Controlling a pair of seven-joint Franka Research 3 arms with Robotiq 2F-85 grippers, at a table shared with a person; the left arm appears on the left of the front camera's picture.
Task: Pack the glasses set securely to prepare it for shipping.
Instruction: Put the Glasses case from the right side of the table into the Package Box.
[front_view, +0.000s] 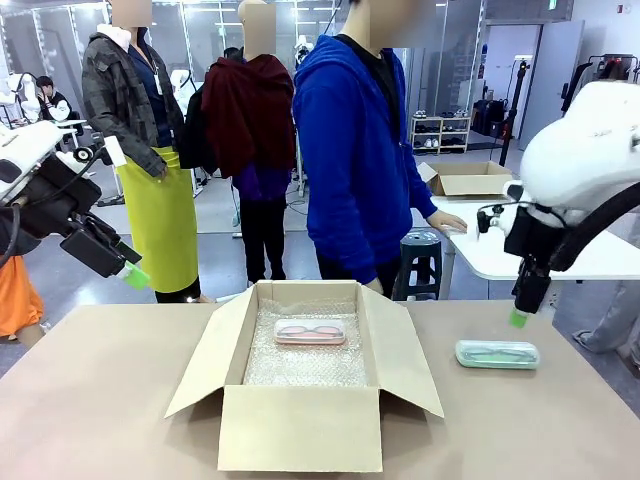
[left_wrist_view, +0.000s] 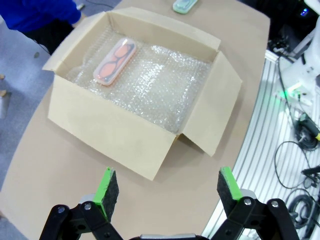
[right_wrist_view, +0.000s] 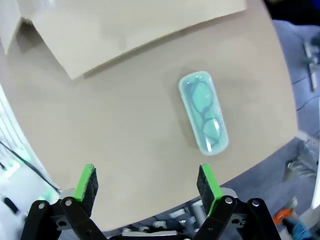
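The pale pink glasses case (front_view: 310, 331) lies on bubble wrap at the far end of the open cardboard box (front_view: 300, 425); the left wrist view shows that pink case (left_wrist_view: 115, 61) too. The mint green case (front_view: 497, 354) rests flat on the table right of the box, and in the right wrist view the green case (right_wrist_view: 203, 112) lies below the hovering arm. My right gripper (right_wrist_view: 147, 186) hangs open above and beside it, its green tip (front_view: 518, 318) clear of the case. My left gripper (left_wrist_view: 167, 189) is open, raised high at the table's left side (front_view: 135, 275).
A person in a blue hoodie (front_view: 360, 150) stands behind the box with a hand on a white table (front_view: 500, 250). The box flaps (front_view: 405, 360) splay outward. The tan tabletop (front_view: 100, 400) has free room on the left and right.
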